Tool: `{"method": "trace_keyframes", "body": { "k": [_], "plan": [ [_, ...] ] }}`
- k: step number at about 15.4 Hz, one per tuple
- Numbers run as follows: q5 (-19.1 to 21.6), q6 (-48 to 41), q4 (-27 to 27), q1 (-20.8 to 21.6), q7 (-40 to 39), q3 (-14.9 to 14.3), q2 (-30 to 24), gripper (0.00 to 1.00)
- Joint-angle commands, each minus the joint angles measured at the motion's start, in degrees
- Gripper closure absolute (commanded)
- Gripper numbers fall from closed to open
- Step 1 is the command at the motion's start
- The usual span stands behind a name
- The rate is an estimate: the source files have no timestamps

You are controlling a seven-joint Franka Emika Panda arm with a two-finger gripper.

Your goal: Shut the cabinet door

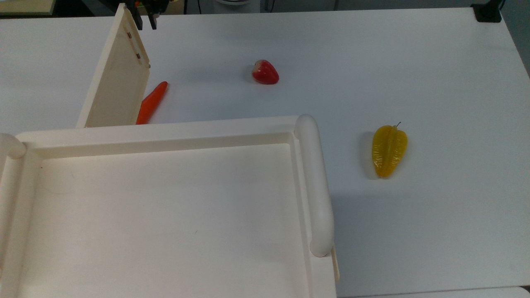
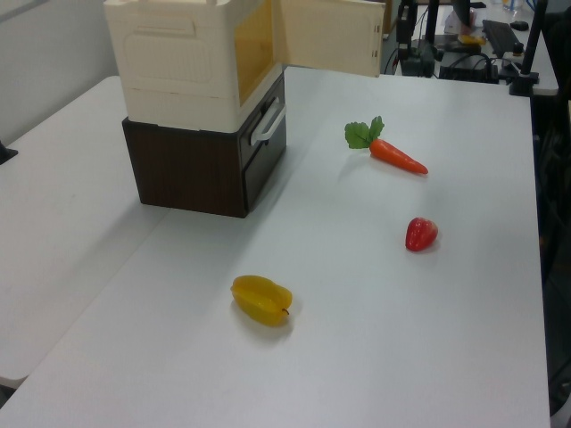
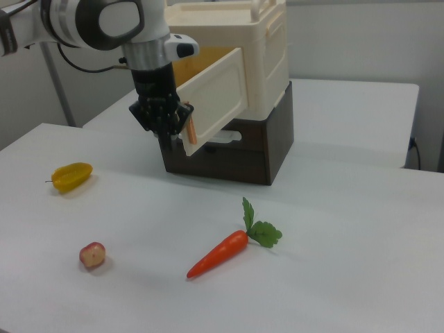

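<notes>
A flat cream-beige cabinet door [image 3: 216, 97] stands swung open from the large cream-white plastic cabinet [image 3: 267, 52], which sits on a dark brown drawer box [image 3: 236, 156] on a white table [image 3: 333, 263]. In the right view, the black two-finger gripper [image 3: 168, 136] hangs just left of the door's free edge, pointing down. In the top view, the gripper [image 1: 145, 20] has its fingers parted with nothing between them, beside the door's far corner. An orange plastic carrot [image 3: 218, 253] lies nearer.
</notes>
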Motion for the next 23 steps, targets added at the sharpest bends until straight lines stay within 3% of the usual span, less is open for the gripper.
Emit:
{"method": "trace_keyframes", "body": {
  "k": [1, 13, 18, 23],
  "plan": [
    [0.8, 1.0, -0.8, -0.8, -5.1, -0.2, -0.5, 1.00],
    [2.5, 7.9, -0.6, -2.7, -14.9, -0.1, -0.3, 1.00],
    [3.6, 12.0, -0.8, -1.9, -15.9, 0.7, 0.4, 1.00],
    [5.2, 12.1, -0.7, 1.8, -15.2, 0.7, 1.2, 1.00]
  ]
}}
